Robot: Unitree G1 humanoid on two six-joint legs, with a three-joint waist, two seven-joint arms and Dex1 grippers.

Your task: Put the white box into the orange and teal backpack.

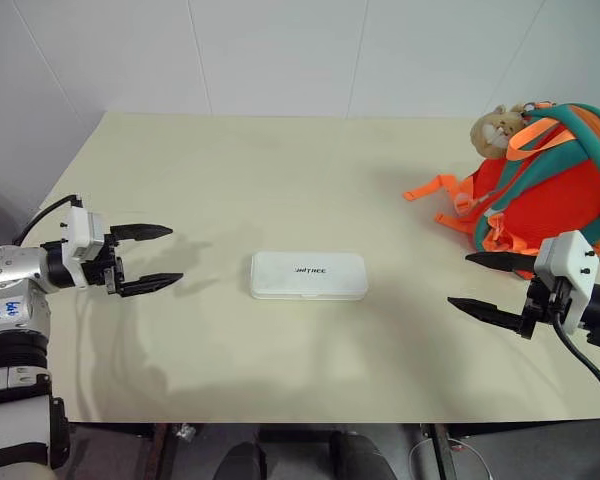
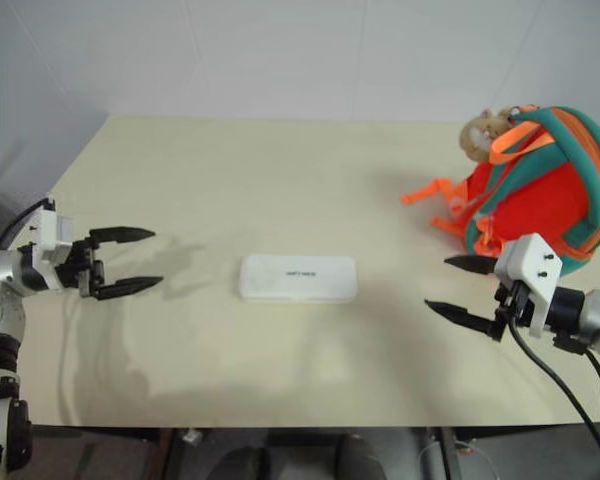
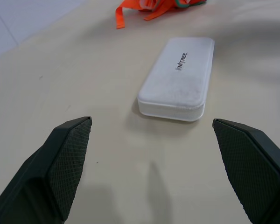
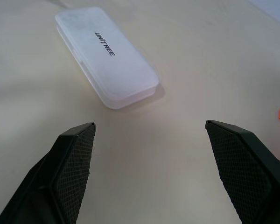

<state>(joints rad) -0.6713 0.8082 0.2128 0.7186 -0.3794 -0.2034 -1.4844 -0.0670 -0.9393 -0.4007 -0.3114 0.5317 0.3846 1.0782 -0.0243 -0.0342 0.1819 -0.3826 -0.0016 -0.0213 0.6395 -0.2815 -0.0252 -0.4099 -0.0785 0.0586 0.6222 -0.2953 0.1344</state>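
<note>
Cream counter [image 1: 280, 180] under white walls: the white box [image 1: 308, 275] lies flat at frame centre, the orange and teal backpack [image 1: 555, 185] at upper right. Left hand [image 1: 148, 258] and right hand [image 1: 492, 285] both gape empty. The slick, low box could skid from a shallow pinch.
</note>
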